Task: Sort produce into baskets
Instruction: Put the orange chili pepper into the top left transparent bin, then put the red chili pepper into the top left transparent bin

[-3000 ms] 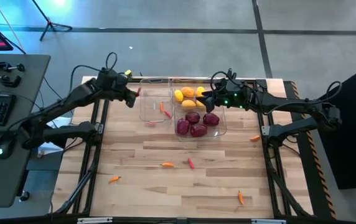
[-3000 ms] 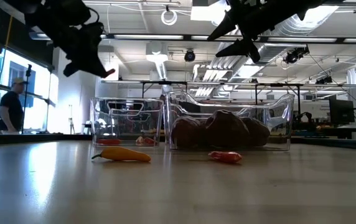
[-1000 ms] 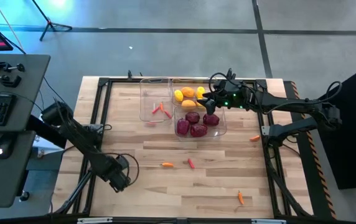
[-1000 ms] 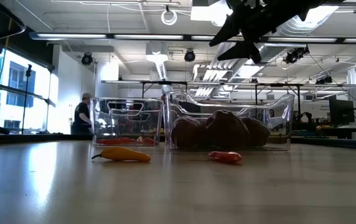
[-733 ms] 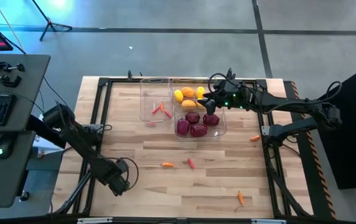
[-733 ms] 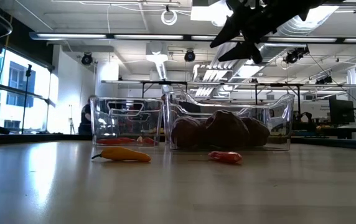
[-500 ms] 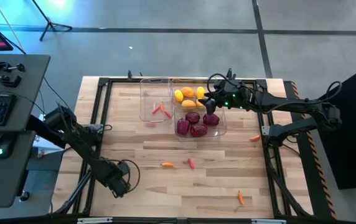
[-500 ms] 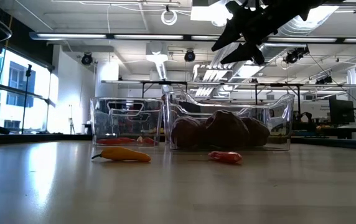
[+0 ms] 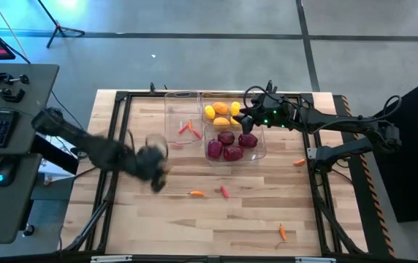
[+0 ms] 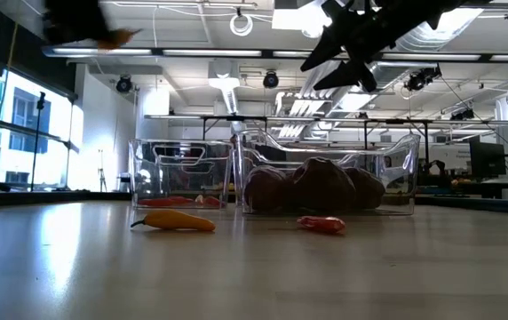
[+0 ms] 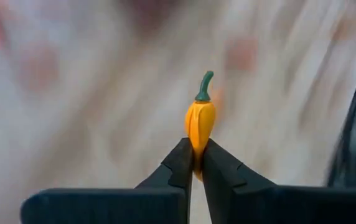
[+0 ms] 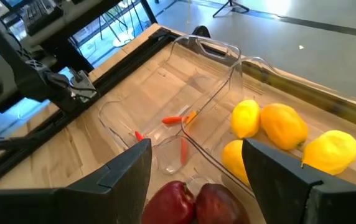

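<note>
Orange pepper (image 11: 200, 124) sits pinched between the closed fingers of the left gripper (image 9: 156, 180) above the table's (image 9: 253, 219) left side, the baskets (image 9: 234, 131) lie further right, and the right gripper (image 9: 244, 119) hangs spread-fingered over the fruit there

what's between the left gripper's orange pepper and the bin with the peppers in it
Nothing visible. The left gripper holds the orange pepper over bare table, and the pepper bin is open-topped, farther back.
</note>
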`<state>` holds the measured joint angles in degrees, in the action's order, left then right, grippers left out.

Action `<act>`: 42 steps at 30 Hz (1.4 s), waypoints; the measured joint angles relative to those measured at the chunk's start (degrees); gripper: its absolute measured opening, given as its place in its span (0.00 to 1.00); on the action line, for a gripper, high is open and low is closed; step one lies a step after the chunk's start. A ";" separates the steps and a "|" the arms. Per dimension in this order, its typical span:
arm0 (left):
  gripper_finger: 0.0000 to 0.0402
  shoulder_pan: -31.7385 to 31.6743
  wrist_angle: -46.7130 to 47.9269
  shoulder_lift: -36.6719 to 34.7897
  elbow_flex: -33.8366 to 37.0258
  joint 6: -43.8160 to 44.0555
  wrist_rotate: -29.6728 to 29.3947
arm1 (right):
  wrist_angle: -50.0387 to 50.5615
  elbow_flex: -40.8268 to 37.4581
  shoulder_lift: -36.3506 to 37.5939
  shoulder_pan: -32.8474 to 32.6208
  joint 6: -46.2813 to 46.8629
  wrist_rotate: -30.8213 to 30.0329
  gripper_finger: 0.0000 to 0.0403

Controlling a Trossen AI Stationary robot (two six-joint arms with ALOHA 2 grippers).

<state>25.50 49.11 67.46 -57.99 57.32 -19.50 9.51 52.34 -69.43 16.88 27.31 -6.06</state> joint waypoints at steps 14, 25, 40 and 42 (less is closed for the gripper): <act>0.25 -39.40 -9.26 8.45 -8.13 -44.83 2.36 | -2.57 0.00 0.31 -0.54 7.86 0.55 0.60; 0.52 -44.13 -10.07 6.46 -9.09 -39.38 28.60 | -7.86 1.43 8.99 -6.51 8.71 3.22 0.60; 0.52 -42.10 -13.14 -7.12 -9.12 -48.08 17.63 | 20.71 22.05 -22.54 -32.92 26.35 -6.74 0.60; 0.52 -42.12 -12.94 -7.19 -9.12 -51.02 17.66 | 27.71 26.89 -28.14 -33.99 29.95 -6.18 0.60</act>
<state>-16.62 36.17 60.28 -67.11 6.30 -1.84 37.22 79.22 -97.57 -17.10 57.26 -12.23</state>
